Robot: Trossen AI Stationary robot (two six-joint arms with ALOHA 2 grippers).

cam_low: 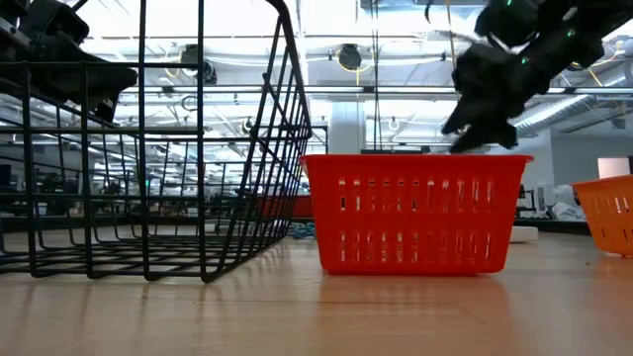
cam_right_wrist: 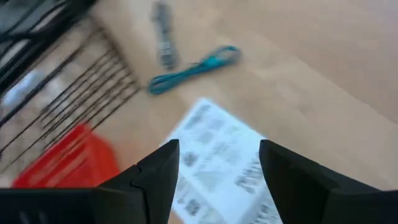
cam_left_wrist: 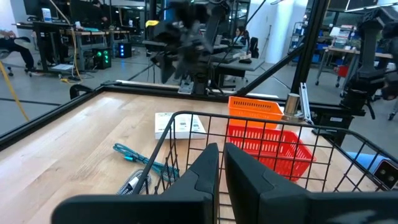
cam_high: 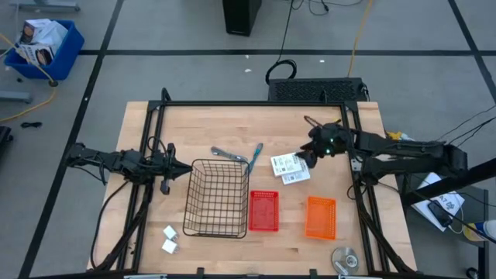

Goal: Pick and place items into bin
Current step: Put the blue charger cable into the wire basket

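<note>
Flat white cards [cam_high: 290,167] with dark print lie on the table right of the black wire basket [cam_high: 188,198]. My right gripper [cam_high: 304,157] is well above them, open; in its wrist view the cards [cam_right_wrist: 217,163] show between and below the fingers [cam_right_wrist: 217,149]. A teal cable [cam_high: 255,153] and a grey cable [cam_high: 227,155] lie beyond the basket's far rim. Two white blocks [cam_high: 169,239] sit near the table's near left corner. My left gripper [cam_high: 186,167] waits shut at the basket's left side [cam_left_wrist: 221,154].
A red bin [cam_high: 263,211] stands right of the wire basket and an orange bin [cam_high: 320,217] farther right. A round silver can stands at the near right edge. A black frame borders the table's sides.
</note>
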